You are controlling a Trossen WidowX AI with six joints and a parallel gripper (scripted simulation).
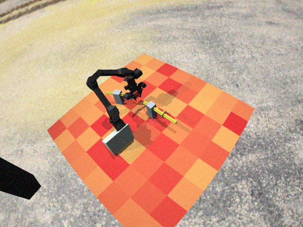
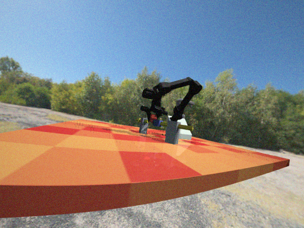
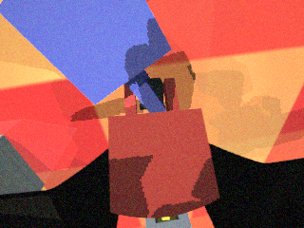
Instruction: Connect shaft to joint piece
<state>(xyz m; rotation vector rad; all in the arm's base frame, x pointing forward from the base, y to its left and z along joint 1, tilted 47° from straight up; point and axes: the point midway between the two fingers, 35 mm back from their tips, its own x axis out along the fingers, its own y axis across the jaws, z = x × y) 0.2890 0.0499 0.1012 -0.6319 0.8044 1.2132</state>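
My gripper (image 1: 137,96) (image 2: 154,119) (image 3: 152,140) is shut on the red part (image 3: 159,135) (image 2: 153,117) of the joint piece, one finger on each side of it. A blue square part (image 3: 90,43) (image 2: 156,122) shows beyond it, joined by a blue link between two dark red prongs. The direction of the opening cannot be told. The first shaft (image 1: 109,92) (image 2: 185,127) runs through its block (image 1: 118,97) (image 2: 171,132). The second shaft (image 1: 170,118) lies in its block (image 1: 151,110) (image 2: 143,127), its near end apart from the gripper. The fingers hide much of the joint in the top view.
The arm base (image 1: 119,139) (image 2: 185,134) stands on the orange and red checkered mat (image 1: 164,176) (image 2: 98,166). The second shaft carries a yellow collar (image 1: 163,113) outside its block. One grey block (image 3: 16,166) shows at the left of the wrist view.
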